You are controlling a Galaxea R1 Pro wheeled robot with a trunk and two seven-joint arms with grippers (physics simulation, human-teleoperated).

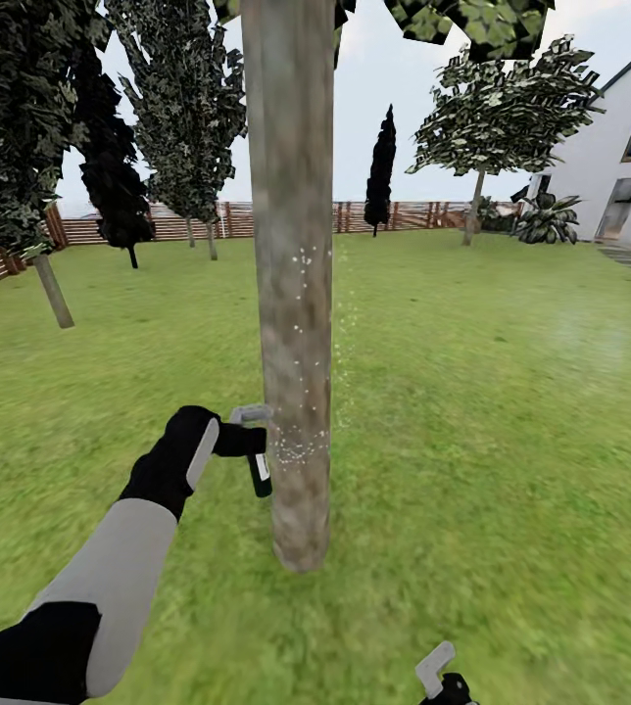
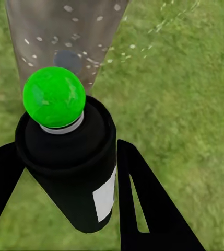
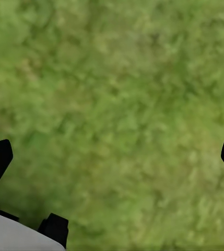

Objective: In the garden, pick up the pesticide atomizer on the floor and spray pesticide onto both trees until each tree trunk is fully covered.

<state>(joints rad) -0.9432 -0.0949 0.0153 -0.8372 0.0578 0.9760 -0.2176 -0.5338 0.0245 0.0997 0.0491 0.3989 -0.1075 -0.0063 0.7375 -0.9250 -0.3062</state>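
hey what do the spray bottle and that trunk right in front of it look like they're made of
The pesticide atomizer in the left claw looks like smooth matte black plastic with a white label, going by its even, unmarked surface. The tree trunk looks like rough, dull bark: mottled grey-brown and flecked with white pesticide. Both are simulator renders, so it's only a guess.

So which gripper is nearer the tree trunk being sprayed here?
Left. The left gripper holds the pesticide atomizer right beside the tree trunk, just short of the bark. The right gripper hangs low over the lawn, well clear of it.
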